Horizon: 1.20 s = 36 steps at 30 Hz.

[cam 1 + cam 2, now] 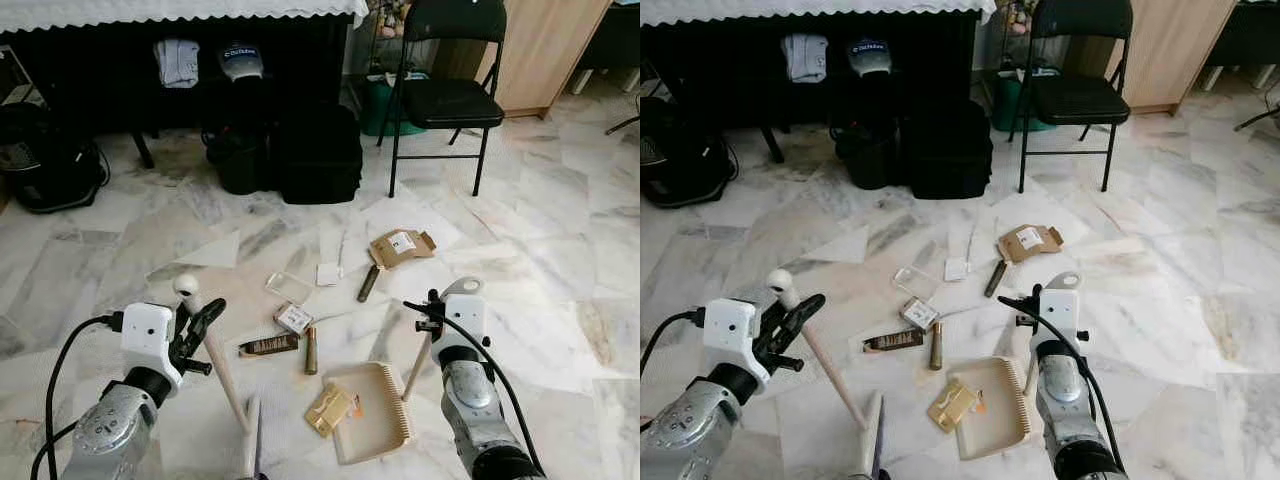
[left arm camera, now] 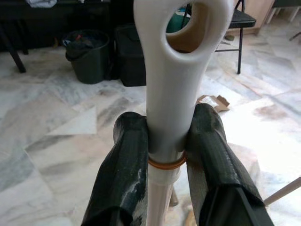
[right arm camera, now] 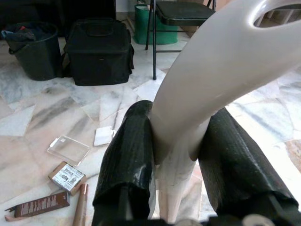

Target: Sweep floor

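cream plastic dustpan [image 1: 372, 412] holds one scrap; left gripper [image 1: 197, 335] clamps white plastic broom handle [image 1: 222, 372], right gripper [image 3: 181, 155] clamps dustpan handle [image 1: 418, 362]; you sweep gold packet [image 1: 269, 346] in next.

Left pincer [image 2: 171, 155] clamps broom handle [image 2: 176, 75]
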### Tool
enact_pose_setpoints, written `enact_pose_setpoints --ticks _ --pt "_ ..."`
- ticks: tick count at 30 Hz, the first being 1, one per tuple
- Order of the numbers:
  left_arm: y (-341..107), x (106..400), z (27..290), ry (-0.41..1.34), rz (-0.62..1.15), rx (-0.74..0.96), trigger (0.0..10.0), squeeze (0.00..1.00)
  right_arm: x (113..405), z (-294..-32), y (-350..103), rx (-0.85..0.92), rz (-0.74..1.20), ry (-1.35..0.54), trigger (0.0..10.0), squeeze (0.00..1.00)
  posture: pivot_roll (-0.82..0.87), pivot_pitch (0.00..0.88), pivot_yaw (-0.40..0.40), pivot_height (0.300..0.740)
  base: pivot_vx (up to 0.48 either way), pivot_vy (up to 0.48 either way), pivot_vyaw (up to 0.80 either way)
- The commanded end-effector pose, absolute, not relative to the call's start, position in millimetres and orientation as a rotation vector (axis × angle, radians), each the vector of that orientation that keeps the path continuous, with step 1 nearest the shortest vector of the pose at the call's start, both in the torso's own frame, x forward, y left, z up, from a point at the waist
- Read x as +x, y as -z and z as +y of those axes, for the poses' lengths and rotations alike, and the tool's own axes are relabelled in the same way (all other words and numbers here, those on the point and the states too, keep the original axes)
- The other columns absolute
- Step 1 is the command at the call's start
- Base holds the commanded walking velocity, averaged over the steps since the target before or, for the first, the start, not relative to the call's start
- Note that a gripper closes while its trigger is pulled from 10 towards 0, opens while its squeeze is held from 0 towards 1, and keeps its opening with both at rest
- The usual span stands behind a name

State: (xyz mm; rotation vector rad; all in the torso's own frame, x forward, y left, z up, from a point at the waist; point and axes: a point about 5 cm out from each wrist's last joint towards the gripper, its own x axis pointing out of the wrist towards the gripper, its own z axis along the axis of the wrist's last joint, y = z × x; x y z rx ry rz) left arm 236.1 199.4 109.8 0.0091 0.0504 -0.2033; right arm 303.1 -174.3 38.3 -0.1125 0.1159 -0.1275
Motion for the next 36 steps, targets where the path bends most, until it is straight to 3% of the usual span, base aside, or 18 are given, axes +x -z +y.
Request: enact_pose_setpoints --ticks 1,19,36 --pt "-103.8 235.4 196.7 0.208 0.059 -0.019 10.0 0.00 302.1 -175.8 -36.9 -0.118 0.120 0.130 10.0 0.00 0.10 0.120 -0.037 0.740 0.000 0.000 0.00" --pt "-74.3 229.8 197.8 0.118 0.152 -0.289 10.0 0.00 301.6 -181.3 -37.5 -0.133 0.123 0.132 10.0 0.00 0.08 0.143 -0.052 0.740 0.000 0.000 0.00" --pt "-72.5 235.5 198.9 0.009 0.087 -0.625 10.0 0.00 301.4 -183.1 -38.0 -0.135 0.122 0.134 10.0 0.00 0.07 0.150 -0.060 0.740 0.000 0.000 0.00"
